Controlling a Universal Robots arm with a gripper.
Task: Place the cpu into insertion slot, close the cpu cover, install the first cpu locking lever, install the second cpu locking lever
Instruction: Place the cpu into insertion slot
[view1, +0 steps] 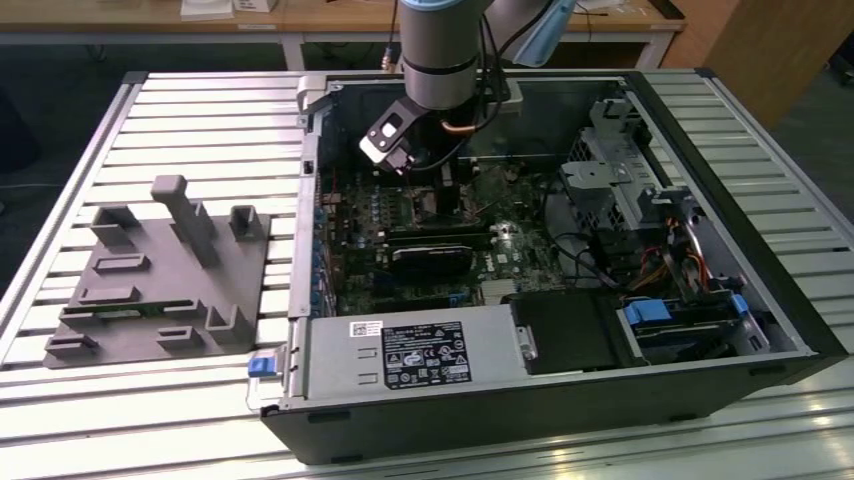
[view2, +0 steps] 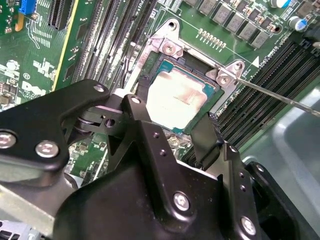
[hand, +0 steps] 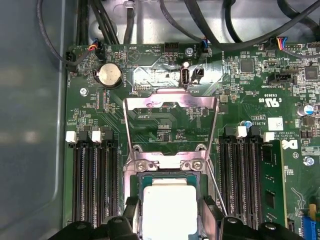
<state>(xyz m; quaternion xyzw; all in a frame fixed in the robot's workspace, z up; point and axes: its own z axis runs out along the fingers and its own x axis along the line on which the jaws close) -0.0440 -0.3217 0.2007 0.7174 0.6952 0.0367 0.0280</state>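
Slatted metal surface (view1: 134, 420) with an open computer case (view1: 400, 425) lying flat on it, and a grey plastic fixture (view1: 147, 290) parked beside it toward the exterior view's left. Arm (view1: 441, 50) was reaching down into the case over the green motherboard (hand: 150, 55).

So, the cpu cover (hand: 170, 95) was flipped all the way open in the first wrist view: thin silver frame, square window, board showing through it. A thin wire lever (view2: 280, 97) stuck out past one corner of the socket.

The insertion slot (view2: 148, 59) had its silver rim and screws showing round the edges, and the cpu (view2: 176, 99) was sitting inside it, looked flat and square to the rim. Dull silvery-tan top, kinda smudgy, with a green border peeking out round the lid.

The gripper (view2: 172, 115) hung right over it, black fingers (view2: 205, 132) spread apart, one on each side of the chip. Couldn't tell if they touched its edges.
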